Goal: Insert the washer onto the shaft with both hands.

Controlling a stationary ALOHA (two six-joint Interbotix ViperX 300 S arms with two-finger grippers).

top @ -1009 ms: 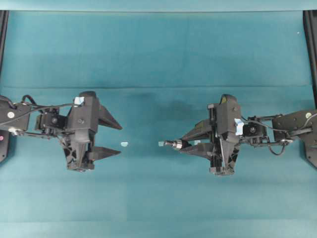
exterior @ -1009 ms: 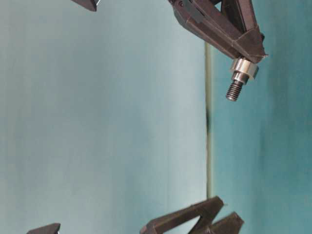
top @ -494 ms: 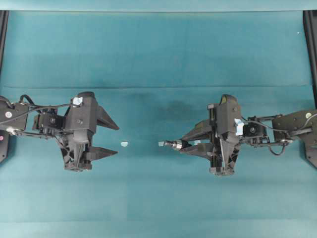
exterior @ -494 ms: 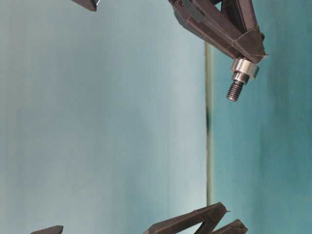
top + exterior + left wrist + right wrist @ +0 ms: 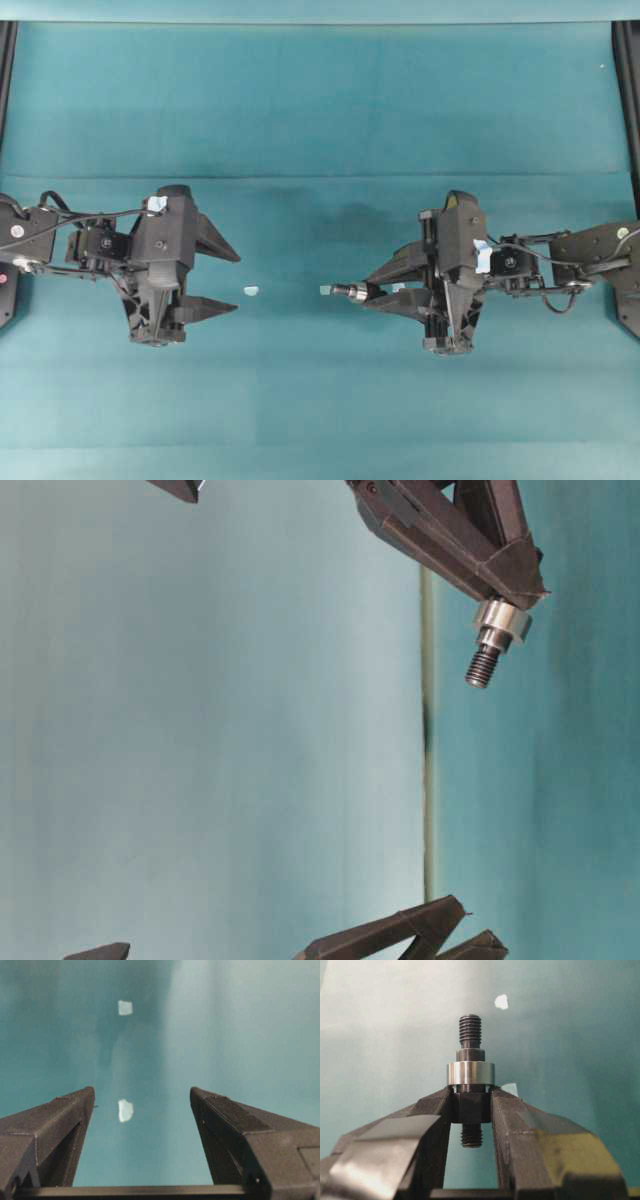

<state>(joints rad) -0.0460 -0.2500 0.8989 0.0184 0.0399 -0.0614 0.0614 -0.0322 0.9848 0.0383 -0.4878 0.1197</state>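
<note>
The shaft (image 5: pixel 470 1035) is a dark stepped rod with threaded ends. My right gripper (image 5: pixel 471 1095) is shut on its thick middle section. The washer (image 5: pixel 470 1073), a shiny grey ring, sits around the shaft just beyond the fingertips. In the overhead view the shaft (image 5: pixel 343 291) points left from the right gripper (image 5: pixel 372 293), with the washer (image 5: pixel 356 292) on it. The table-level view shows the washer (image 5: pixel 500 618) above the threaded tip of the shaft (image 5: pixel 482 667). My left gripper (image 5: pixel 239 281) is open and empty, well left of the shaft; it also shows in the left wrist view (image 5: pixel 141 1091).
Two small pale tape bits lie on the teal cloth between the arms, one (image 5: pixel 251 291) near the left gripper and one (image 5: pixel 326 290) under the shaft tip. Black frame rails run along the left and right edges.
My left gripper has drawn back a little to the left, still open. The right gripper with the shaft and washer has not moved.
</note>
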